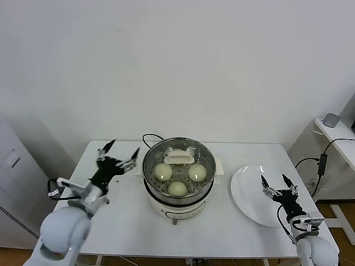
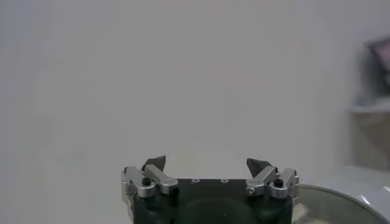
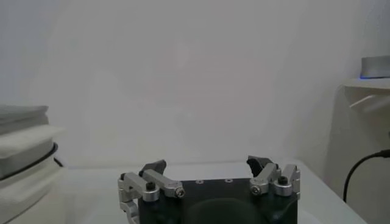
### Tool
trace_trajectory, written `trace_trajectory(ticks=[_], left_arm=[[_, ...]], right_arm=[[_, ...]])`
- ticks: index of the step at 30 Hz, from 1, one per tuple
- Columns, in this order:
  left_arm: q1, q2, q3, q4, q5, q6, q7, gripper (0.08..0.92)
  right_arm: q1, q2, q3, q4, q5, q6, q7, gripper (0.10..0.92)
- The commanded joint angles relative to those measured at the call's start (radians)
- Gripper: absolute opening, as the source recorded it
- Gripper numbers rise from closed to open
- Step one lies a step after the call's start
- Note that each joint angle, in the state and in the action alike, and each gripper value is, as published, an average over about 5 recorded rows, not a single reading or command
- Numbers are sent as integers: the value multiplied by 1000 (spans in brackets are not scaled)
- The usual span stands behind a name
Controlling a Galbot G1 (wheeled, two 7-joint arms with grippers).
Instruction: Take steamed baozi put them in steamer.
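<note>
Baozi [image 1: 177, 188]: three visible inside steamer [image 1: 178, 195], under glass lid [image 1: 178, 159] seated on basket. Fourth not seen; may sit hidden beneath lid handle, cannot tell. Plate [image 1: 249, 191] bare, no bun left on it. Left gripper [image 1: 118, 149] raised beside steamer, jaws spread, empty. Right gripper [image 1: 277, 183] over plate edge, jaws spread, empty. Task looks essentially finished.

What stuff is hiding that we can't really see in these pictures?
- Fourth baozi: the head view shows three baozi in the steamer; the lid lying on top could hide another.
- Plate: its near edge sits behind the open right gripper.
- Steamer contents: neither wrist view looks into it.
- Open left gripper: holds nothing.
</note>
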Motion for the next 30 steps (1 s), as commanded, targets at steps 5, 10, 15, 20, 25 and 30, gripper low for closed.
trace_trajectory(ticks=[5,10,15,20,25,30], left_arm=[[115,-24,-165,148,-199,-43,-26,823],[110,-26,-129,170,-198,-34,-25,823],[104,-31,-101,166,-195,-31,-26,823],[92,-41,-96,163,-196,-21,-28,823],[88,-41,-92,162,-196,-16,-29,823],[89,-41,-93,165,-198,-12,-30,823]], right_arm=[[-1,6,0,29,-45,-18,45,823],[-2,11,-3,23,-32,-23,62,823],[-4,11,-1,20,-30,-24,66,823],[-7,11,0,17,-31,-25,71,823],[-8,13,-1,14,-31,-26,74,823],[-7,15,-2,12,-31,-28,74,823]])
